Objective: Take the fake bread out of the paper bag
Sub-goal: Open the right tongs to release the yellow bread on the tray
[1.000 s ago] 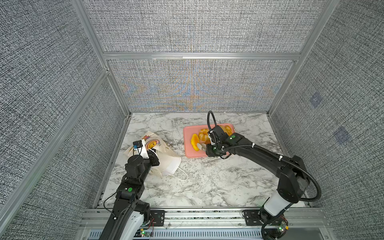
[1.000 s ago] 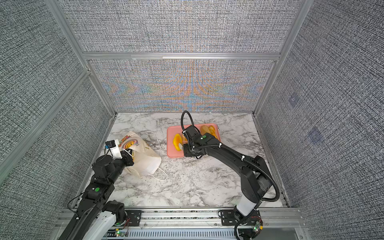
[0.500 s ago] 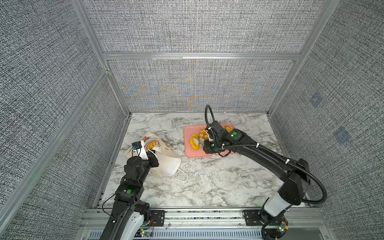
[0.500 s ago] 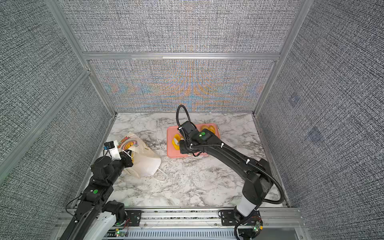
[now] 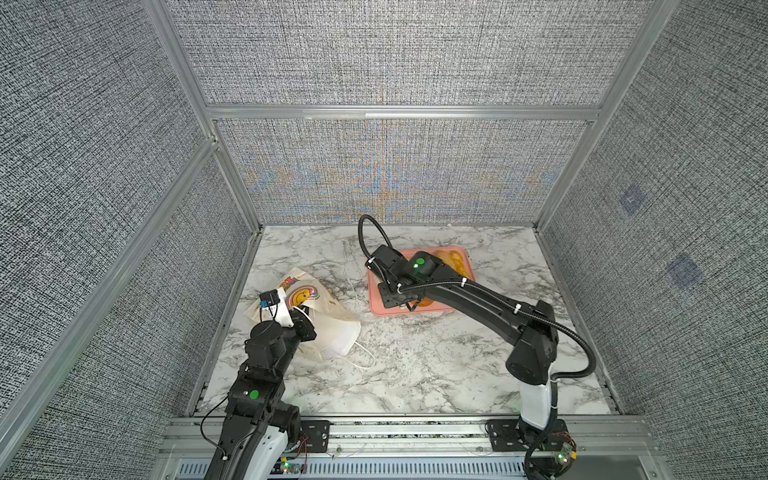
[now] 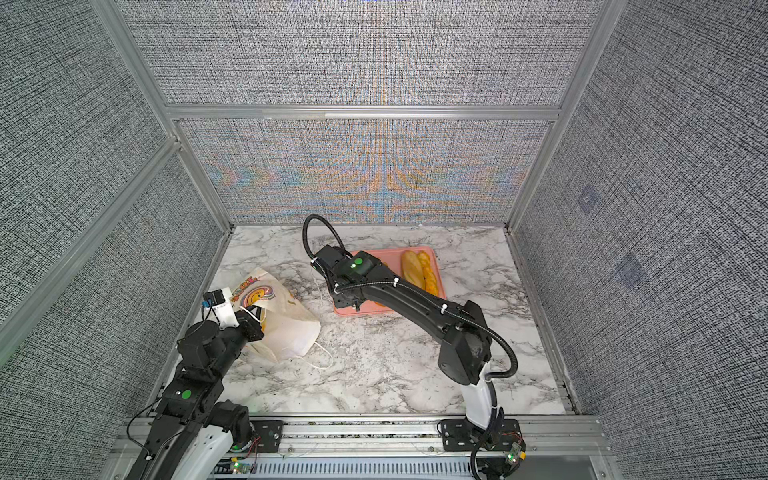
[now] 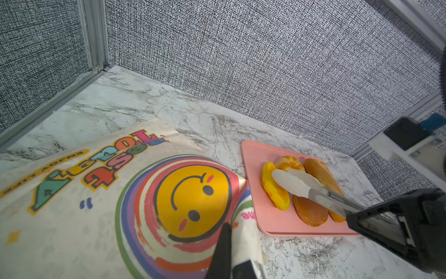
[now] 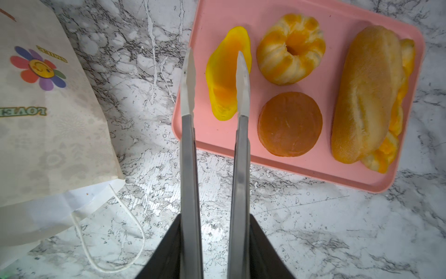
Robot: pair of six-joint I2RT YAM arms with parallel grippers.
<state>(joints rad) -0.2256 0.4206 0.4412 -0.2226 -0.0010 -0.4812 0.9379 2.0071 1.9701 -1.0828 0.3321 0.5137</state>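
The fake bread [image 8: 290, 48] in view lies on the pink tray [image 8: 313, 169], right of centre in both top views. Five pieces show: a ring bun, a round brown bun [image 8: 289, 124], a flattened yellow piece [image 8: 224, 79], and a long loaf [image 8: 366, 94] lying against a twisted roll. Whether more is left inside the paper bag [image 5: 332, 328] cannot be told, since its inside is hidden.

The pieces look glossy, light and probably squashy, judging by the flattened yellow one. Smooth metal blades may skid on that skin. A hold across the narrow middle of a piece, or across one side of the ring, seems safest, and gentle enough not to crush it.

The bag lies on its side on the tabletop, left of centre. It is thin paper that should slide or crumple easily, so it needs pinning.

The left arm [image 5: 266, 353] is folded up from the lower left, wrist nearly level, pointing forward at the bag. The left jaws are closed on a fold of the bag's paper.

The right arm [image 5: 478, 299] stretches from the lower right up and leftward to the tray's left edge. The right jaws clamp the handles of the metal tongs [image 8: 189, 145]. The tong blades stand apart and hold nothing, straddling the tray's left rim with one blade over the yellow piece.
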